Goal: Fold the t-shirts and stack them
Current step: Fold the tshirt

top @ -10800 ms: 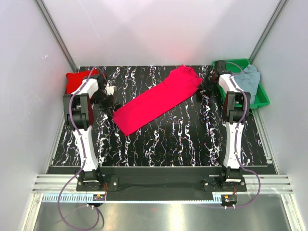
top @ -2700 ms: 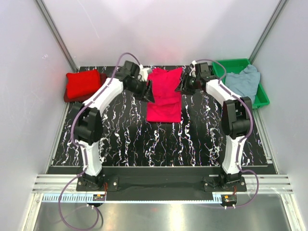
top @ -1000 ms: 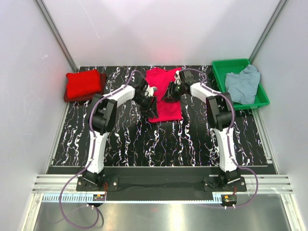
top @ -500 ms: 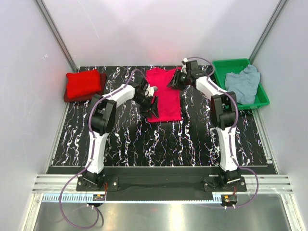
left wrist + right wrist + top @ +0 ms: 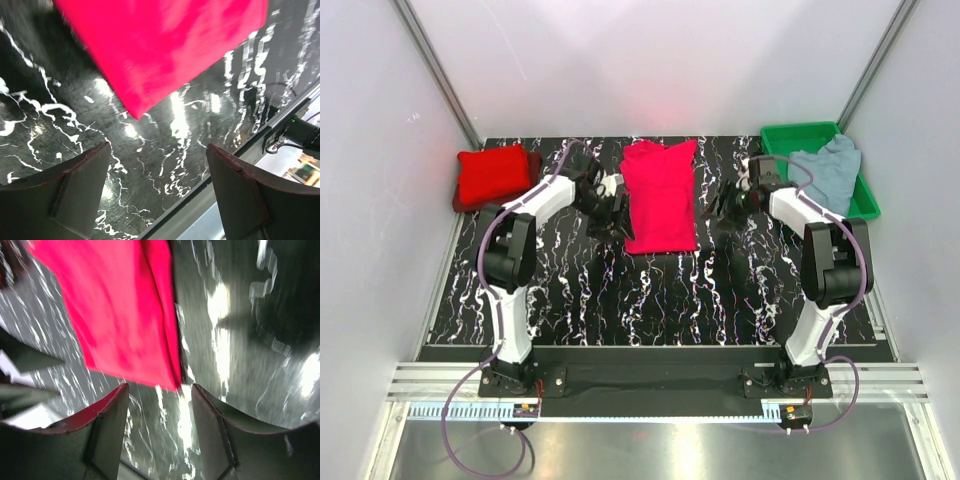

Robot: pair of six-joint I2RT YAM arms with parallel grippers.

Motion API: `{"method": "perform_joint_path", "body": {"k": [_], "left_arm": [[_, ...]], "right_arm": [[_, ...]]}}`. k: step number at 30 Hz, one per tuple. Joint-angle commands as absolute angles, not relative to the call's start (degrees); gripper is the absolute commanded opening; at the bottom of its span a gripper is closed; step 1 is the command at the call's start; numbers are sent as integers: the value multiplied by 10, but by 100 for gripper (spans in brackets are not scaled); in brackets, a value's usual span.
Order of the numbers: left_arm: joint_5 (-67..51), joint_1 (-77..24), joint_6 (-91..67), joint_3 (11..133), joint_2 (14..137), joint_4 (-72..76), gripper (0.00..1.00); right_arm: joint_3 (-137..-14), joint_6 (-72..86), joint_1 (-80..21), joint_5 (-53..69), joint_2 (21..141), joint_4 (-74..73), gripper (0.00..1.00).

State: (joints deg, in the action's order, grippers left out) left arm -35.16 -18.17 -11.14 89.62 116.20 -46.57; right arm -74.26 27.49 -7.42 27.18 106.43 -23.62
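T-shirts sit in three places on the black, white-veined table (image 5: 660,290). In the top view we see the crimson t-shirt (image 5: 660,195) folded into a long rectangle at the middle of the far half, with its narrow end toward the back wall. The folded red t-shirt (image 5: 498,175) rests as a thick pad at the far left corner, well apart from it. The grey-blue t-shirt (image 5: 825,168) lies crumpled in the green tray (image 5: 798,133) at the far right corner.

The left gripper (image 5: 617,208) is just beside the crimson t-shirt's left edge, toward its near corner. In the left wrist view we find its fingers (image 5: 75,195) spread wide, with only bare table between them and the shirt's corner just past the tips.

The right gripper (image 5: 723,207) is off the shirt's right edge, clearly apart from it. In the right wrist view we see its fingers (image 5: 107,435) parted wide too, gripping nothing, with the cloth's near corner lying ahead of the gap.
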Motion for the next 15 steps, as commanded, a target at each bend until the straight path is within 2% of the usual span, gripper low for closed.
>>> {"method": "perform_joint_path", "body": {"k": [1, 7, 15], "left_arm": [[-365, -185, -126, 891, 1179, -455, 80], [-365, -185, -127, 906, 1219, -445, 74], [-376, -193, -134, 912, 1246, -431, 67]], "right_arm": [[-682, 294, -83, 322, 1037, -215, 61], [-641, 300, -83, 338, 1041, -183, 58], [-663, 313, -83, 350, 1086, -159, 55]]}}
